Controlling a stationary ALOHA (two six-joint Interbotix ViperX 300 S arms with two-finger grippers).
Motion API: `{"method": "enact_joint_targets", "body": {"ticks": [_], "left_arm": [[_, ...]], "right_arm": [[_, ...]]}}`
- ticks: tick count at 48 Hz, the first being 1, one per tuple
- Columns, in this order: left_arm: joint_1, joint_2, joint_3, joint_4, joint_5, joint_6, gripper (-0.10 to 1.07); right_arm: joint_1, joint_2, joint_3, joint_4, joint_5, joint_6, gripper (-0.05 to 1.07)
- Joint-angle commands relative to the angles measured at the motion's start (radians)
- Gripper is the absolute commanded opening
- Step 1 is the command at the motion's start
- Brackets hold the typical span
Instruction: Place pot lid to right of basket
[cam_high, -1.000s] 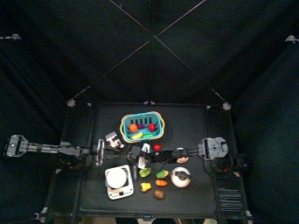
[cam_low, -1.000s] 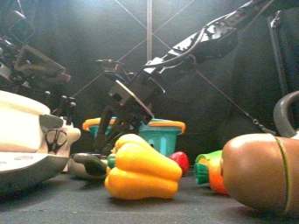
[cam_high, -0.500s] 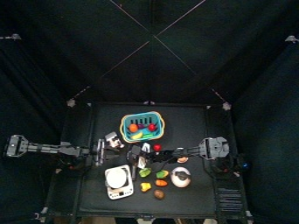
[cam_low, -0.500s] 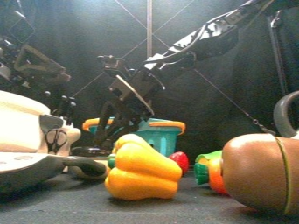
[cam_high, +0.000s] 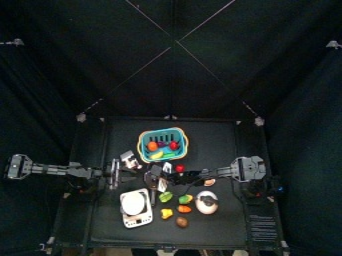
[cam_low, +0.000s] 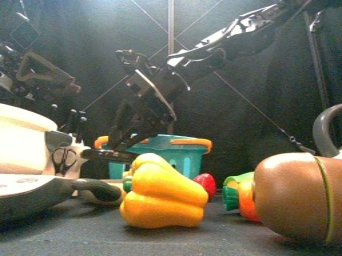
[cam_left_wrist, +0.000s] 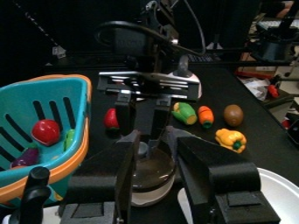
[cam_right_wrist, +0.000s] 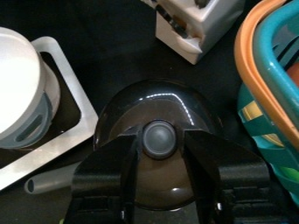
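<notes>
Task looked early-to-mid: the right gripper (cam_right_wrist: 158, 179) was clamped on the pot lid (cam_right_wrist: 152, 114) by its knob, near the table's middle, just in front of the basket (cam_high: 164, 144) and not yet at its right. The left gripper (cam_left_wrist: 149, 188) hung beside the lid, jaws apart, holding nothing. Lid: dark glossy dome, round grey knob. Basket: teal plastic, slotted walls, orange rim, small fruit inside. A glossy yellow pepper (cam_low: 163, 195) lay nearer the front.
</notes>
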Motion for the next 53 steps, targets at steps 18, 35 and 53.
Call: {"method": "enact_joint_targets", "body": {"ticks": [18, 35, 53], "left_arm": [[0.003, 0.0, -0.017, 0.0, -0.003, 0.0, 0.74], [0.003, 0.002, -0.017, 0.0, -0.003, 0.0, 0.74], [0.005, 0.0, -0.015, 0.0, -0.003, 0.0, 0.74]], "right_arm": [[-0.005, -0.06, 0.002, 0.0, 0.014, 0.0, 0.7], [-0.005, -0.064, 0.008, 0.0, 0.026, 0.0, 0.7], [0.006, -0.196, 0.143, 0.026, 0.137, 0.014, 0.7]]}}
